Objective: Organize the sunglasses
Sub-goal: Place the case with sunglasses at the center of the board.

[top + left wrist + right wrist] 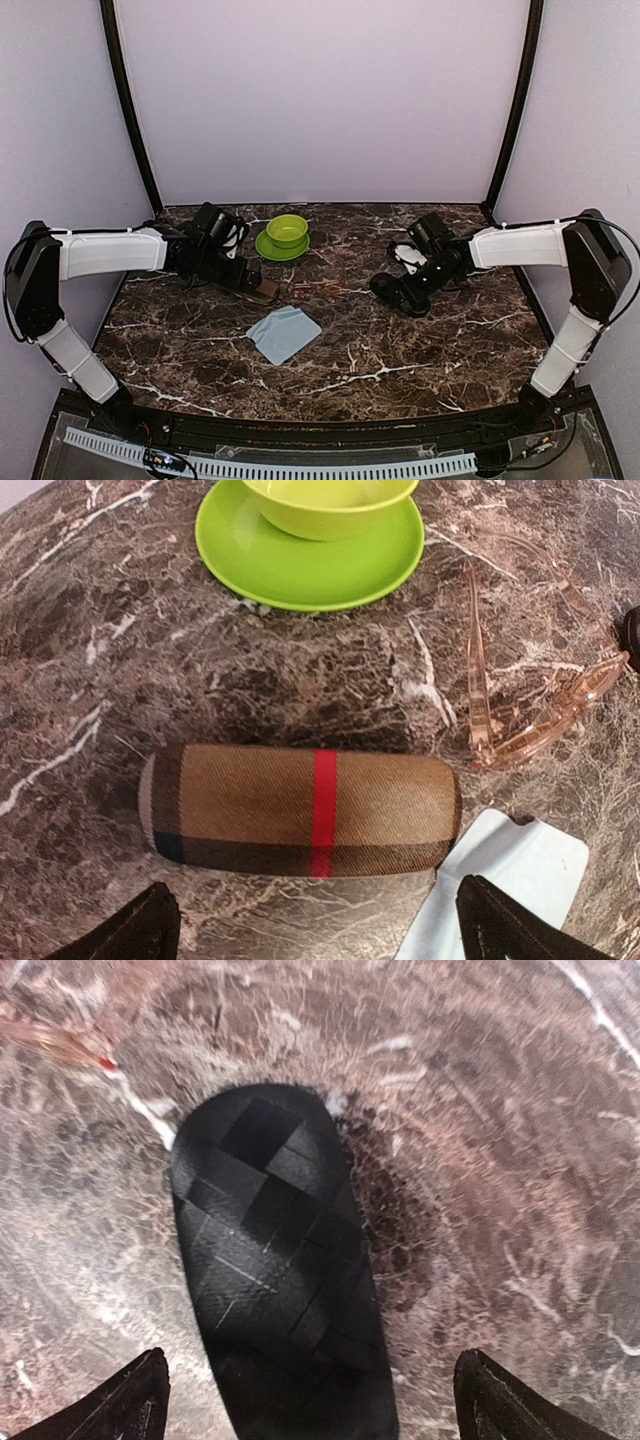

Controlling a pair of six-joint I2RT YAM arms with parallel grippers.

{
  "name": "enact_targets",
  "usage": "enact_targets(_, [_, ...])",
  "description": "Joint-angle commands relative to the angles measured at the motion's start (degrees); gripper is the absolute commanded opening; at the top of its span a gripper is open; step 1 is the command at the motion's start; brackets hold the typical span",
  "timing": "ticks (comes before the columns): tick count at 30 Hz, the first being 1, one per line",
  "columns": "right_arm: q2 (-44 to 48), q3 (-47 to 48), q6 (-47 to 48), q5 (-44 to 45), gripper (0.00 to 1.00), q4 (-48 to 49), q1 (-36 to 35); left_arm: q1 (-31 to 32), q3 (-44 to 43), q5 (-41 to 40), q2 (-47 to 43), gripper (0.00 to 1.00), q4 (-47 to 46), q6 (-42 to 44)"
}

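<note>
Under left wrist, sunglasses [530, 730] near striped case [300, 810], faint overhead, left fingers [140, 930] spread, right fingers [130, 1400] spread

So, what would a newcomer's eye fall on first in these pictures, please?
The bright lime-green bowl on its matching saucer stands out at the far middle of the dark marble table. Next come the brown striped fabric case with a red band, left of centre, and the pale blue cloth near the table's middle.
</note>
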State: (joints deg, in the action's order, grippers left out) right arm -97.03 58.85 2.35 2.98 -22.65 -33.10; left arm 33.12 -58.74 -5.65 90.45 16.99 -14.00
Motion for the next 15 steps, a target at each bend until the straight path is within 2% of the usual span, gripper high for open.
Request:
enact_targets(1, [5.2,-2.2,-1.9,1.4,1.0,4.2,0.2,-1.1,-3.0,0.3,0.0,0.99,1.0,8.4])
enact_targets(8, [12.9,-7.3,-4.2,-0.7,1.0,9.8,0.2,-1.5,-0.4,8.6,-0.7,0.99,-3.5,30.1])
enact_targets(13, [14.8,-7.3,-4.3,-3.1,1.0,11.4,0.2,-4.3,-5.3,16.0,2.0,0.99,3.5,42.8])
enact_targets(15, [15.8,-8.0,-4.8,-5.1,1.0,12.9,0.2,-4.8,-5.6,18.3,3.3,0.99,3.6,47.9])
